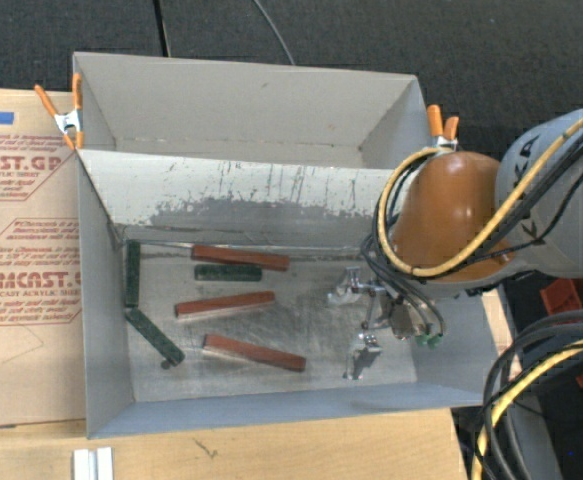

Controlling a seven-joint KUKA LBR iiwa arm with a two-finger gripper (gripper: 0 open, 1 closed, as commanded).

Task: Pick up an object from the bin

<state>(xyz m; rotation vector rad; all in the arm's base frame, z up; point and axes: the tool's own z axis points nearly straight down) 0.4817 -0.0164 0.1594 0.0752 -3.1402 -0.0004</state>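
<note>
Hovering at the right side of the bin (106,268), the gripper (355,324) has its fingers spread wide, one toward the back wall and one toward the front, with only bare grey floor between them. It holds nothing.

Everything worth grabbing lies to its left. Nearest is the lower red bar (254,353), flat on the floor near the front wall. Its long axis runs left to right, dipping a little at the right end, and that end sits a clear gap to the left of the front finger. The fingers open across that axis, so my read is that a slide left along the bar would put it between them without much turning.

Further left and back is the middle red bar (224,305), roughly parallel. Beyond it, the back red bar (239,258) lies near the wall with a short green bar (227,274) right up against it, so that's a tight pair. Two more green bars sit end to end, nearly touching, at the far left: one upright in the view (131,273), one slanted (154,336).

Nothing blocks the lane to the lower bar, though the front wall is close.
</note>
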